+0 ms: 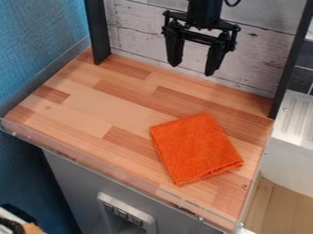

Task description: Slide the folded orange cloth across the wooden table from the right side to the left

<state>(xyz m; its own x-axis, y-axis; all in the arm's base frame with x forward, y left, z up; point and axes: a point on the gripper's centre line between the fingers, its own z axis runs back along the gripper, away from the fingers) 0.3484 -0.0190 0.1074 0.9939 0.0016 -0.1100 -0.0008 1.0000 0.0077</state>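
My gripper (192, 69) hangs over the far edge of the wooden table (116, 109), its two fingers spread and holding nothing. The folded orange cloth (196, 148) lies flat, nearer and to the right.

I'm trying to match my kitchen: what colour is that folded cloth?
The cloth is bright orange, seen in the camera view.

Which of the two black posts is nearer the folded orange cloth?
The right post in the picture: its foot is nearer the cloth than that of the left post.
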